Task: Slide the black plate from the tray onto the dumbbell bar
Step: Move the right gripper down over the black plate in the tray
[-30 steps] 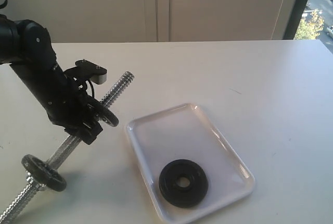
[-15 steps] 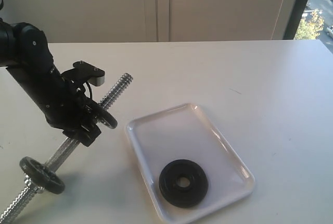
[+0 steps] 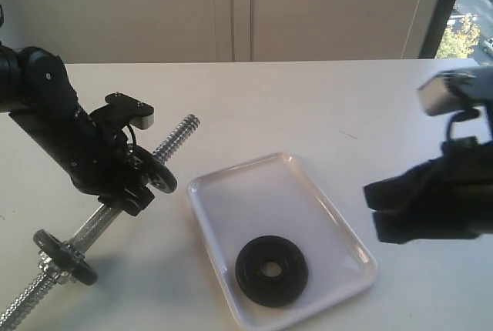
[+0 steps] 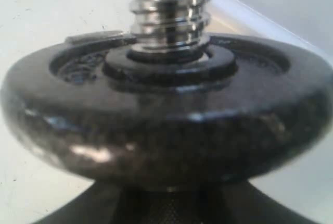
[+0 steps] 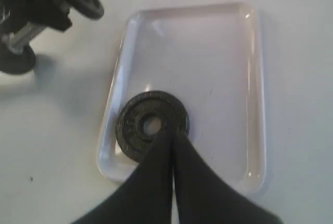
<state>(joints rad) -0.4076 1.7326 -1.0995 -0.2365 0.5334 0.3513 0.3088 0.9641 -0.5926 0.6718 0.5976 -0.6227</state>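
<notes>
The black plate lies flat in the near part of the white tray, and it also shows in the right wrist view. My left gripper is shut on the smooth middle of the chrome dumbbell bar and holds it tilted, far end up. One worn disc sits on the bar just past the fingers; it fills the left wrist view below the threaded end. Another disc is near the low end. My right gripper hovers right of the tray, shut and empty.
The tray rim lies between my right gripper and the plate. The white table stretches behind the tray to a wall. A window strip is at the far right. My left arm shows at a corner of the right wrist view.
My right arm has come into the exterior view from the right, blurred by its motion. My left arm and the bar have shifted only slightly. The plate has not moved.
</notes>
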